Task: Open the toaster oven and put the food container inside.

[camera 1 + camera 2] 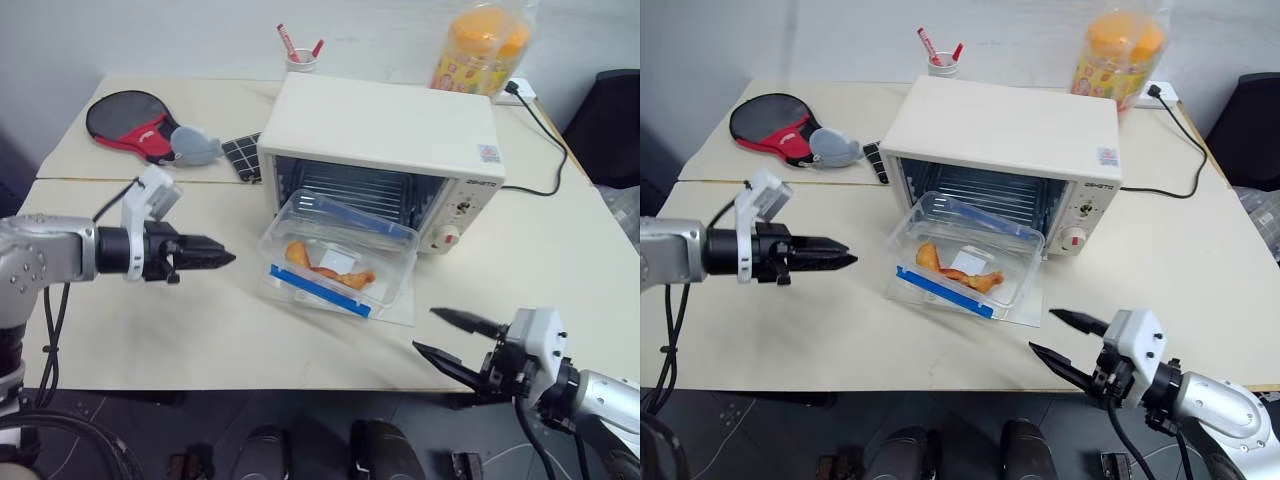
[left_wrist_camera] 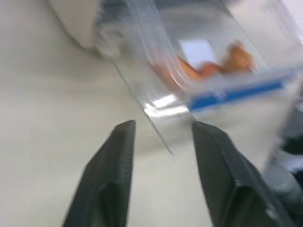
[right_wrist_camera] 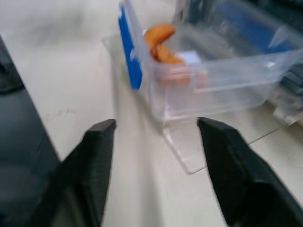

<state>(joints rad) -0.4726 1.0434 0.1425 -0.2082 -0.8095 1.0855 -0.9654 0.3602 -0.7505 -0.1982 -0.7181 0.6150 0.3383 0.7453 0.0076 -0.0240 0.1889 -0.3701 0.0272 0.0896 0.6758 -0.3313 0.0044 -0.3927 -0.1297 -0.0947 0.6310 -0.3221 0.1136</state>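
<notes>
The food container [image 1: 338,262] rests on the lowered glass door of the toaster oven [image 1: 385,150], in front of the opening. The left gripper [image 1: 218,258] hovers beside it, fingers slightly parted and empty. The right gripper [image 1: 445,335] hangs over the surface's [image 1: 150,320] near edge, fingers spread.

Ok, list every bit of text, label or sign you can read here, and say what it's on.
No text here can be read with certainty.
Toaster oven: dark brand lettering on the front panel, too small to read.
Toaster oven top: small sticker at one corner, unreadable.
Orange snack jar: printed label, too blurred to read.
Food container: white label inside, no legible print.
</notes>
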